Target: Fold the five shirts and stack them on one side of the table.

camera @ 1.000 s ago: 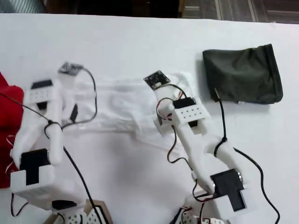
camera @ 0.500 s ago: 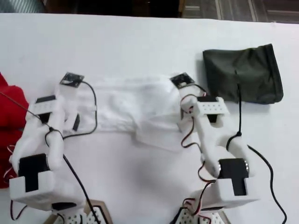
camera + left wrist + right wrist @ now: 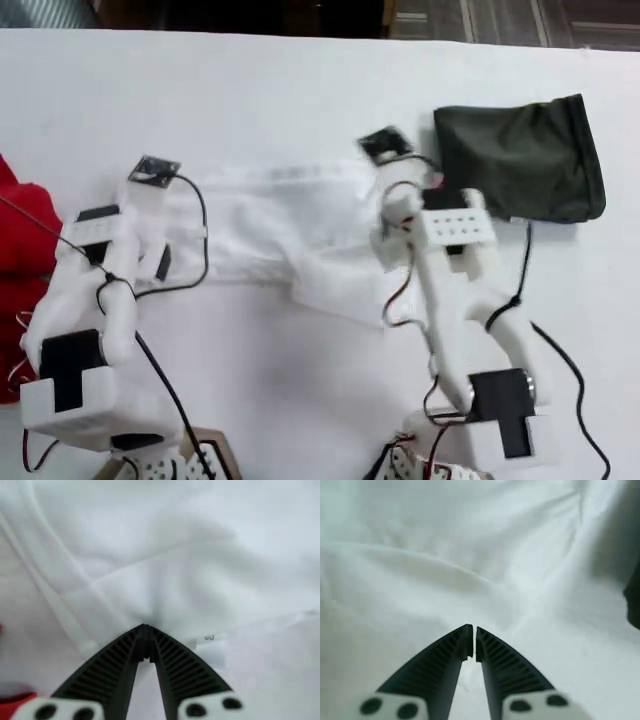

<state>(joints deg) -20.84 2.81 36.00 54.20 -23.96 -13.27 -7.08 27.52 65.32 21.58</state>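
Mid-table, white shirt [image 3: 270, 215] stretched out: left gripper [image 3: 145, 630] clamped on one end, right gripper over the other, likely flattening for fold. Green shirt [image 3: 520, 160] alongside, probably stack's start.

We see the white shirt [image 3: 270, 225] as soft, matt, creased cloth. The dark green shirt [image 3: 520, 160] and red shirt [image 3: 15, 230] look matt too, on a smooth white table [image 3: 300, 80]. The left end effector [image 3: 145, 630] and right end effector [image 3: 474, 630] are ribbed black matt plastic set in smooth white plastic.
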